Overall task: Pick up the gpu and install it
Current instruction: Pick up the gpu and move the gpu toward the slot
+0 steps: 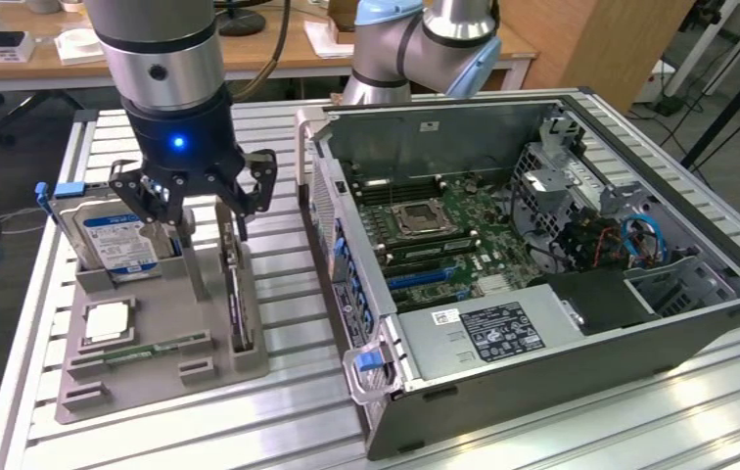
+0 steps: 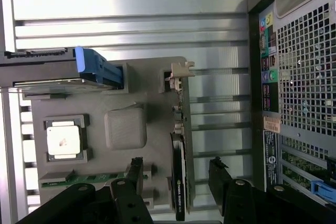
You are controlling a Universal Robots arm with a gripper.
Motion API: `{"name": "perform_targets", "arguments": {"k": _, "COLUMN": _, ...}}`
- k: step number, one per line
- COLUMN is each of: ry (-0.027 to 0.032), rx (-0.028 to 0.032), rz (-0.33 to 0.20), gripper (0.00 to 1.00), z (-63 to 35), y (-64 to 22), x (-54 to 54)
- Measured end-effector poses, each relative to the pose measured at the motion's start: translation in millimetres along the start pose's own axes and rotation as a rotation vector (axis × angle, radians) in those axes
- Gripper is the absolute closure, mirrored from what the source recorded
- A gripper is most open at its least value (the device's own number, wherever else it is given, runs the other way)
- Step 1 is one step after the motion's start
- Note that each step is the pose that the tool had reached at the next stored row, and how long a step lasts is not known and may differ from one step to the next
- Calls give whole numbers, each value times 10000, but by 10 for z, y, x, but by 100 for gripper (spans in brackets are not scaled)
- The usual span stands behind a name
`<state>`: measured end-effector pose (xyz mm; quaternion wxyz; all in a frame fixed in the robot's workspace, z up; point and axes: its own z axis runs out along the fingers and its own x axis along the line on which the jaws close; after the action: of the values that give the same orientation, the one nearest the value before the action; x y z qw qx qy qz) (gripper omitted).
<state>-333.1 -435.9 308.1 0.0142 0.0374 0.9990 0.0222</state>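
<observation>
The gpu stands on edge as a dark slab in a slot along the side of the grey holder nearest the case. In the wrist view the gpu runs lengthwise along the holder, with its silver bracket at the far end. My gripper hangs just above the holder, open. Its fingertips stand one on each side of the card's black cooler end, and the gripper holds nothing.
The holder also carries a hard drive in a blue caddy, a processor and a memory stick. The open computer case lies to the exterior view's right, motherboard exposed, close beside the holder.
</observation>
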Motion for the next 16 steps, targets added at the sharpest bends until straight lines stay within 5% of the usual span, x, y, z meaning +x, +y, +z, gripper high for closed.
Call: {"name": "perform_targets", "arguments": {"k": 16, "ry": -7, "rx": 0, "rz": 0, "gripper": 38, "z": 88, "y": -4, "x": 2}}
